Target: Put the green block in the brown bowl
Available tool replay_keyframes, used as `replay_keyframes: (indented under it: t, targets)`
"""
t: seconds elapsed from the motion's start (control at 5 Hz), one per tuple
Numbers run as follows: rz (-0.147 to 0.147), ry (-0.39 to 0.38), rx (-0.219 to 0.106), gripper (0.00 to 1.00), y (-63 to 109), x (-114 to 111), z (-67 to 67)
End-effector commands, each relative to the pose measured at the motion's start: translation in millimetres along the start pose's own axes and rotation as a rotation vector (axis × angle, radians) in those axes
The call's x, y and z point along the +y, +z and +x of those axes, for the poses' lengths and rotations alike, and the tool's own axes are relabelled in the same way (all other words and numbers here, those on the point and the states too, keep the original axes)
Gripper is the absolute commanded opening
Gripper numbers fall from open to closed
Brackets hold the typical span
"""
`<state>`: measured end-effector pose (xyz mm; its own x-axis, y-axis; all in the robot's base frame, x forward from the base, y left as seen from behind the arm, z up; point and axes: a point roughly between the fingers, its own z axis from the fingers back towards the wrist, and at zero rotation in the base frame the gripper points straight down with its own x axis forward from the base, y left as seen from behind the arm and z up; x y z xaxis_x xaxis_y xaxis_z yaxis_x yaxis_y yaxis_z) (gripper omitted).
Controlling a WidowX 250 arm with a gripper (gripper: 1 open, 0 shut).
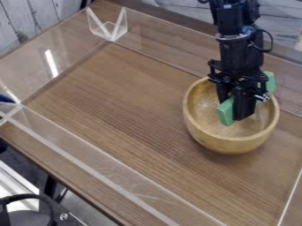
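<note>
The gripper hid most of the green block; the arm ran off the frame's top.

Green block: slim, bright green, matte bar. Pose: slanting from lower left up to upper right, clamped around its middle by the closed pincer. Its lower end sits inside the bowl's hollow; contact with the bowl floor cannot be determined.

Brown bowl: round, light-tan wood, thick wall, smooth rim, visible grain. Pose: upright on the desk, at the right of the frame, mid-height.
</note>
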<state>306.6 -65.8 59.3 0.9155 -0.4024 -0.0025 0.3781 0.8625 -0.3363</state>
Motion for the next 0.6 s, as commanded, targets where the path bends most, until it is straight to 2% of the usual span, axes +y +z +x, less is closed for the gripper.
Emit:
replay_keyframes:
  t: [0.0,0.2,0.4]
  targets:
    - [0.039,0.015,-0.028,0.00,12.2,2.9,8.6]
    - [0.059,0.043,0.002,0.00,7.5,5.2,7.9]
    - [0.060,0.038,-0.011,0.00,5.8,24.3,7.1]
